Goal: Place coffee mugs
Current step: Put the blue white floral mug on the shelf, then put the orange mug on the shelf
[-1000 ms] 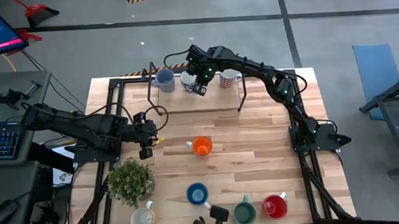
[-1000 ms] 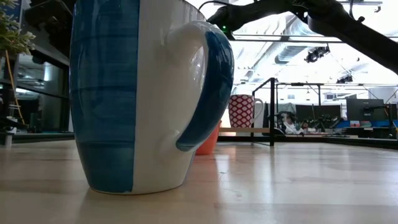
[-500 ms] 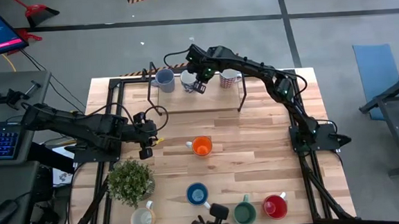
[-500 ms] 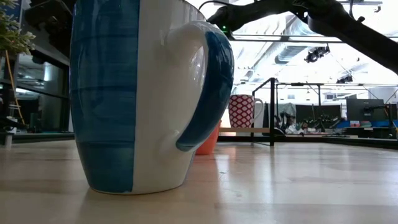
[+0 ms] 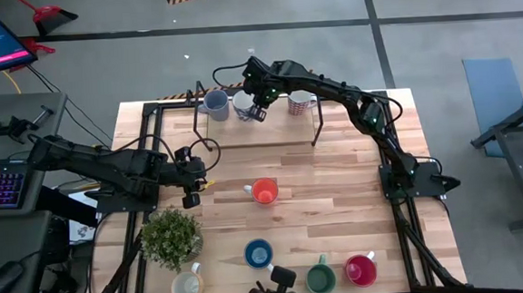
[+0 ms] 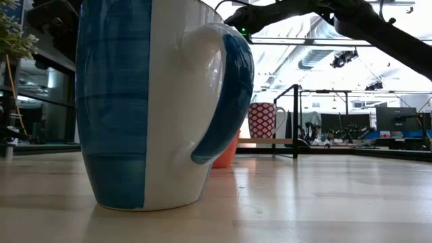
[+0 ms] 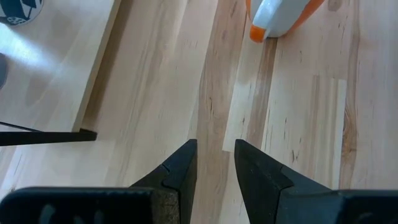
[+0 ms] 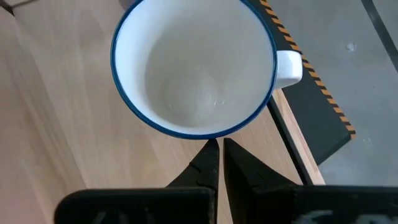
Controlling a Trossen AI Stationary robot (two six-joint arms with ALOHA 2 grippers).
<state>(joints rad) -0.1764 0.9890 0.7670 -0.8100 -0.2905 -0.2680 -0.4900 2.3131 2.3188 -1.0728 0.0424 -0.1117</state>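
Note:
A white mug with a blue rim (image 8: 193, 68) stands upright on the raised wooden shelf at the table's far edge, between a grey-blue mug (image 5: 214, 103) and a patterned mug (image 5: 301, 101). My right gripper (image 8: 216, 146) is shut, and its tips are at this white mug's (image 5: 242, 101) rim, on the side toward the table's middle. An orange mug (image 5: 264, 192) stands mid-table. The blue (image 5: 258, 254), cream (image 5: 186, 286), green (image 5: 320, 276) and red (image 5: 360, 269) mugs stand along the near edge. My left gripper (image 7: 214, 149) hovers open over bare wood at the table's left. My right gripper's shut fingertips (image 8: 210, 152) come slanting down from above at the white mug's rim (image 8: 200, 133), about a quarter turn round from its handle (image 8: 289, 67). I cannot tell whether they touch it. The mug stands upright on the shelf.
A potted green plant (image 5: 172, 237) stands at the near left. The shelf rests on black legs (image 5: 316, 129) on the far part of the table. In the low view the blue mug (image 6: 135, 101) fills the left half. Bare wood lies around the orange mug.
My right gripper has tipped a little and edged toward the white mug at the far edge, staying shut. The mugs stand where they were.

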